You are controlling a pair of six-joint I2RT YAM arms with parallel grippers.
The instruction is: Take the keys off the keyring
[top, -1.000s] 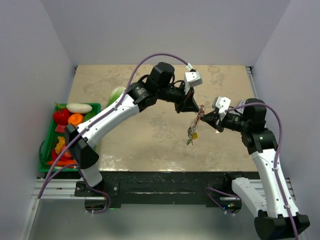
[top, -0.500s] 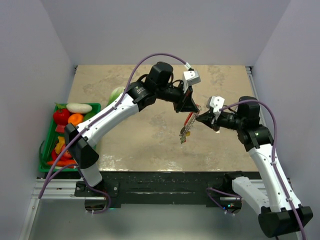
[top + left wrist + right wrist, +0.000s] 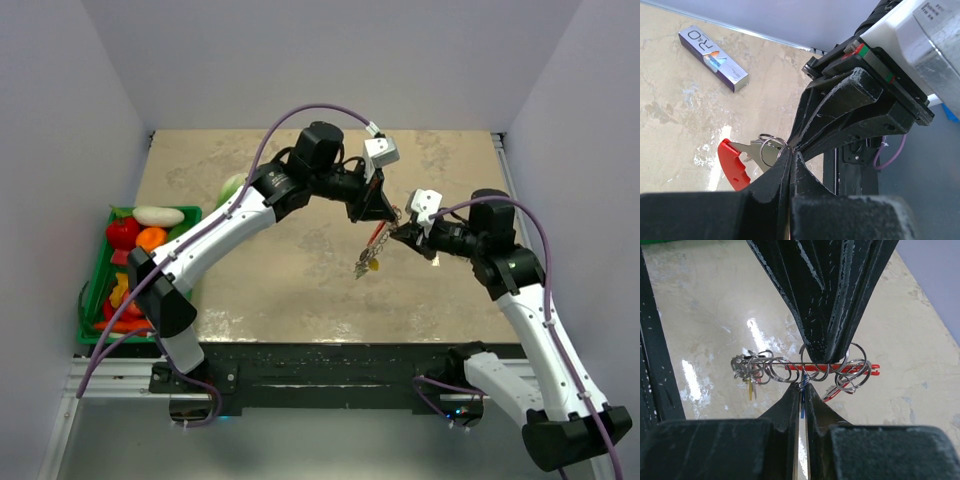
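Observation:
The keyring (image 3: 790, 368) is a string of silvery rings with a red fob (image 3: 850, 368), held in the air between both grippers. My left gripper (image 3: 385, 214) is shut on a ring, with a red-headed key (image 3: 733, 165) hanging beside its tip (image 3: 789, 151). My right gripper (image 3: 398, 233) is shut on a blue key (image 3: 802, 385) just under the rings, tip to tip with the left gripper (image 3: 826, 300). More keys (image 3: 366, 262), one of them yellow (image 3: 750, 388), dangle below above the table.
A green basket (image 3: 100, 300) of vegetables stands at the table's left edge. A green-white vegetable (image 3: 233, 188) lies beside the left arm. A purple and silver box (image 3: 713, 51) lies on the tabletop further off.
My right gripper has shifted slightly left and come closer to the left one. The dangling keys have swung left and up.

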